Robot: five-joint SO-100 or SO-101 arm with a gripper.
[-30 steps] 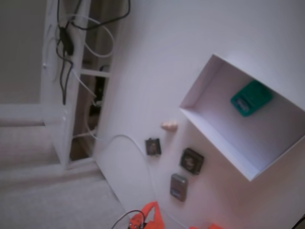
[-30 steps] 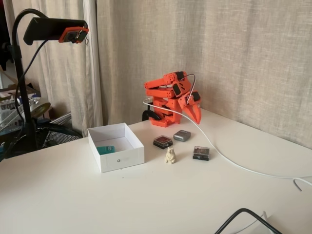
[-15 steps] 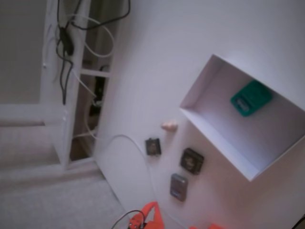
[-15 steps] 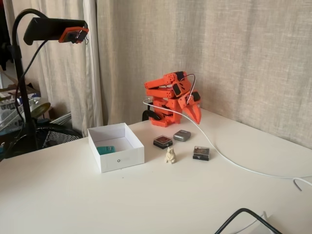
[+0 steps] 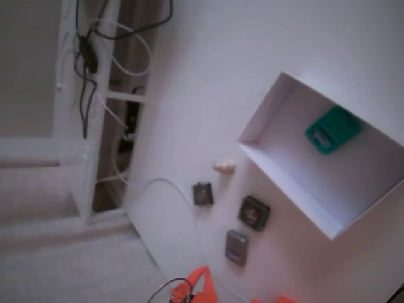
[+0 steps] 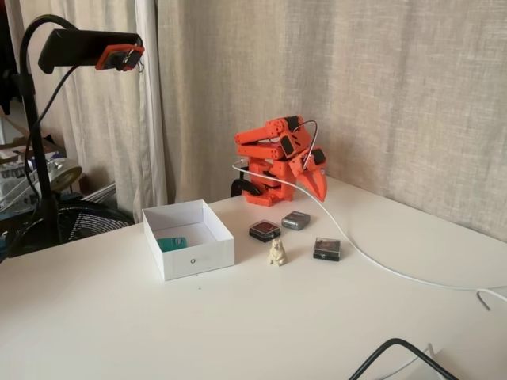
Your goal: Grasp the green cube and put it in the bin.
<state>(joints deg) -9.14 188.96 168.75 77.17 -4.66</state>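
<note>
Claw (image 6: 318,188) is seen folded back by the arm's base, pointing down, fingers together and nothing gripped. Green cube (image 5: 332,129) is already sat inside the bin (image 6: 200,257), well apart from the claw, with small blocks scattered on the table (image 6: 238,317) between.

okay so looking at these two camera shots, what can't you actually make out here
- Small teal-green cube: mostly hidden by the white box's front wall in a fixed view.
- Orange gripper: in a fixed view the bottom edge cuts the arm off.
- Small beige figurine: blurred.
</note>
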